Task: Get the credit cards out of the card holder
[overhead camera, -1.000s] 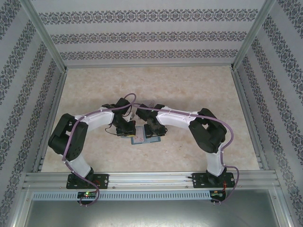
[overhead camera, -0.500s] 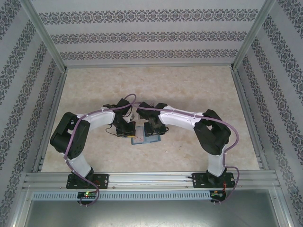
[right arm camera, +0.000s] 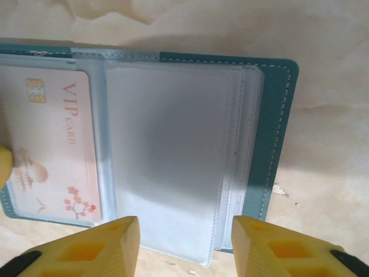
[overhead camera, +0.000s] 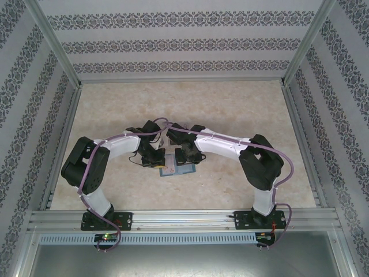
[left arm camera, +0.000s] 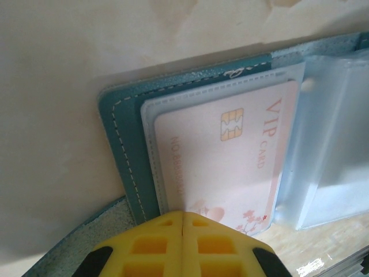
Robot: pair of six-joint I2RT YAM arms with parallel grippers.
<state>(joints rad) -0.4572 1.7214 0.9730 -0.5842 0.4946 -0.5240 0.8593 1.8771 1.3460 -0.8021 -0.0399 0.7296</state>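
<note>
Pinning comes first, we judge: the left gripper [left arm camera: 183,231], clenched with nothing visible between its fingers, sits at the left edge of the holder [left arm camera: 124,150] and should press down there; the right gripper [right arm camera: 184,231], jaws apart and empty, should close on one card edge alone, not the sleeves [right arm camera: 173,144]; the holder lies open and flat between both grippers; the pink card [left arm camera: 230,156] sits in its left panel. Left wrist view gives us that card's chip and the stitched border; right wrist view adds the cloudy sleeves opposite, contents unclear; from above, both arms converge mid-table [overhead camera: 230,104].
</note>
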